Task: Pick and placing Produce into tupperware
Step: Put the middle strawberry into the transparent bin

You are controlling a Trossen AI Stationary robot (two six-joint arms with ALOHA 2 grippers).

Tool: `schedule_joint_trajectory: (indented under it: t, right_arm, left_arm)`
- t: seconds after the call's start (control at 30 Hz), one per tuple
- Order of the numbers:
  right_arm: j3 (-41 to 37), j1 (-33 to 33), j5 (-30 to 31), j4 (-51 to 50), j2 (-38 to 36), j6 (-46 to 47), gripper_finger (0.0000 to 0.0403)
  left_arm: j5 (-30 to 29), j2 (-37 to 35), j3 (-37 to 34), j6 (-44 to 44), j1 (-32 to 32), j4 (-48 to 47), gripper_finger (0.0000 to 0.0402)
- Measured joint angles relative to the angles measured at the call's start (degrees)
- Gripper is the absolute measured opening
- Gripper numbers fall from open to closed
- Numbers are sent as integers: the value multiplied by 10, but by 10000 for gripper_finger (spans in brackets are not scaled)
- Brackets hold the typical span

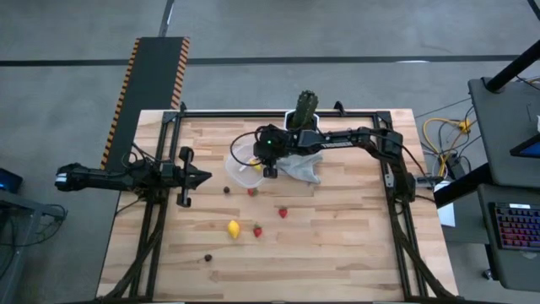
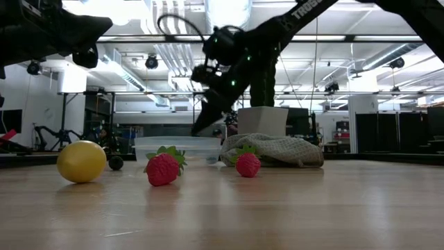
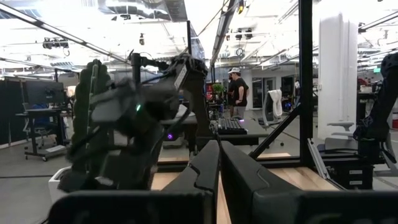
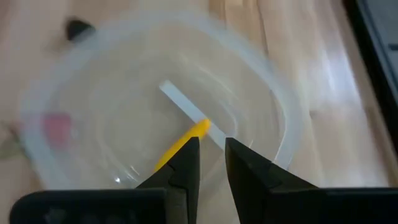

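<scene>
The clear round tupperware (image 1: 243,165) (image 4: 155,93) stands on the table's far middle, next to the pale cloth. An orange carrot piece (image 4: 186,140) lies inside it. My right gripper (image 1: 270,171) (image 4: 211,149) hovers just over the tupperware, pointing down, fingers slightly open with an empty gap; the carrot runs behind one fingertip. A lemon (image 1: 234,228) (image 2: 82,161), three strawberries (image 1: 256,230) (image 1: 283,213) (image 1: 251,192) and two dark round pieces (image 1: 226,190) (image 1: 207,257) rest on the wood. My left gripper (image 1: 205,177) (image 3: 219,163) waits shut at the table's left.
A cactus (image 1: 305,108) in a white pot (image 2: 262,120) stands at the far edge, behind the crumpled cloth (image 1: 304,166) (image 2: 274,149). A black frame (image 1: 278,112) rims the table. The loose produce is scattered over the near middle; bare wood lies to the near right.
</scene>
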Motion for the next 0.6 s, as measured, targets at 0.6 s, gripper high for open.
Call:
schedule_joint_trajectory:
  t: [0.6]
  right_arm:
    - [-101,173,76,-100,-271,27,72]
  left_arm:
    - [1,0,0,-1,0,-3,0]
